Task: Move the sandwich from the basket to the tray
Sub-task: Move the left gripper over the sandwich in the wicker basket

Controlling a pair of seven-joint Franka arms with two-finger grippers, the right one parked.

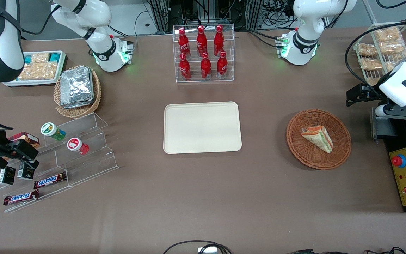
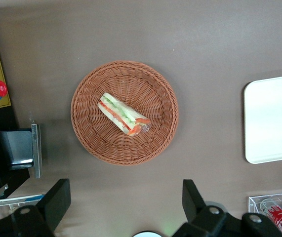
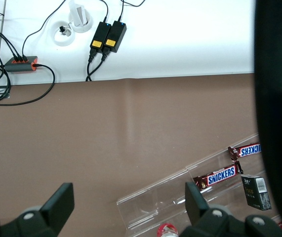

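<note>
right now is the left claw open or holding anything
Left claw: open, holding nothing, hovering above the table beside the basket; the sandwich lies in it.

Below my gripper (image 2: 126,207), open: rough woven wicker basket (image 2: 125,112), glossy clear-wrapped sandwich (image 2: 123,114); nearby, a smooth matt tray (image 2: 271,118).

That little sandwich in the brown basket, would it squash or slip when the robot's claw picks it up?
Probably a bit of both. The sandwich is a soft bread wedge, so a hard pinch would likely squash it. Its clear wrap looks smooth, so it may slip. It lies loose in the basket and looks light. The open tool hangs above, nothing held.
</note>
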